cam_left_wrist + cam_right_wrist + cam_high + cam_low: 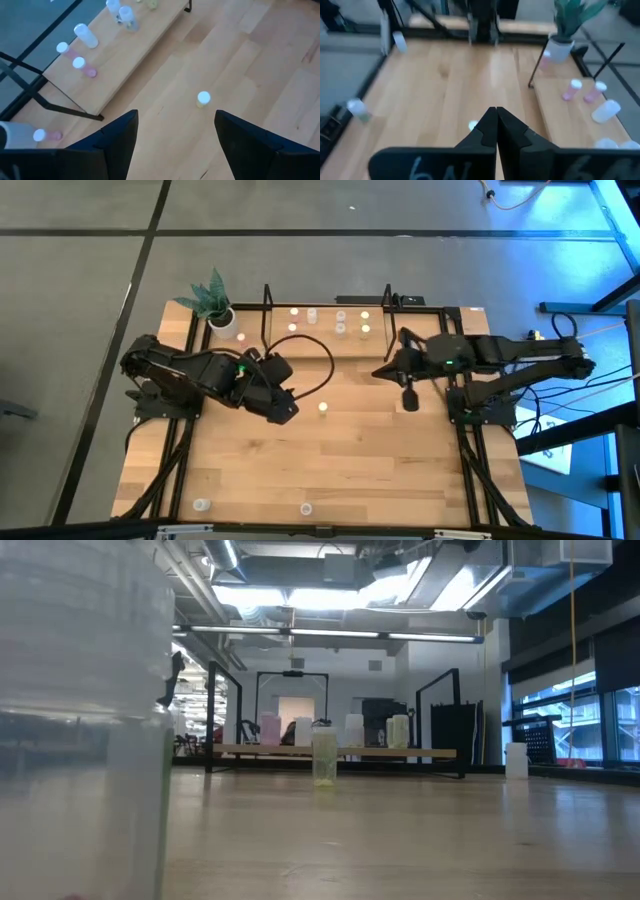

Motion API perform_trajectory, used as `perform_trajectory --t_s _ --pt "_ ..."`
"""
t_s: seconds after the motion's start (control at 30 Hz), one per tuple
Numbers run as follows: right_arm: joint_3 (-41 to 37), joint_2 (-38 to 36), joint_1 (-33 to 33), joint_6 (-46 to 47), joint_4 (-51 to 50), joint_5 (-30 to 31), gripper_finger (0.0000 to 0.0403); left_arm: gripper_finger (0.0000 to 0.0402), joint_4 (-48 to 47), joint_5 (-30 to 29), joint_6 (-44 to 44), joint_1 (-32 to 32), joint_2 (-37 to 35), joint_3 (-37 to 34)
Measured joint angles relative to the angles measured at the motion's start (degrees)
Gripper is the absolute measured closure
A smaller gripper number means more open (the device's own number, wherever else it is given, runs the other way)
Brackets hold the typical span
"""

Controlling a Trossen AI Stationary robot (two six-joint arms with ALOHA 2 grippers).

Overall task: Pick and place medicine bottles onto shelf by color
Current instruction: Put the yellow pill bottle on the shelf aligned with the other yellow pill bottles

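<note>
1. L gripper (pixel 172 132) jaws wide, empty, hovering near lone yellow-green bottle (pixel 203 98) mid-table, short of shelf (pixel 131 50).
2. R gripper (pixel 496 127) pinched closed, empty, moving beside shelf.
3. Step: approach for pick. Next, prob.: descend, straddle bottle, close.

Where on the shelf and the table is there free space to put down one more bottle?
The shelf is bare at its right end, beyond the yellow-green bottles; its middle is crowded. The table is bare between the lone bottle and the two bottles at the near edge.
</note>
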Motion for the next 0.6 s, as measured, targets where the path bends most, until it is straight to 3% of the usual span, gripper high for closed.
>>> perform_trajectory --t_s 0.3,0.6 --pt "16.5 17.3 -1.0 -3.7 -14.6 0.2 0.0393 0.0145 -4.1 -3.2 0.0 -2.6 -1.9 0.0" --pt "29.6 26.7 -2.6 -3.7 -21.5 0.2 0.0327 0.0145 -6.1 -3.7 0.0 -6.2 -2.7 0.0"
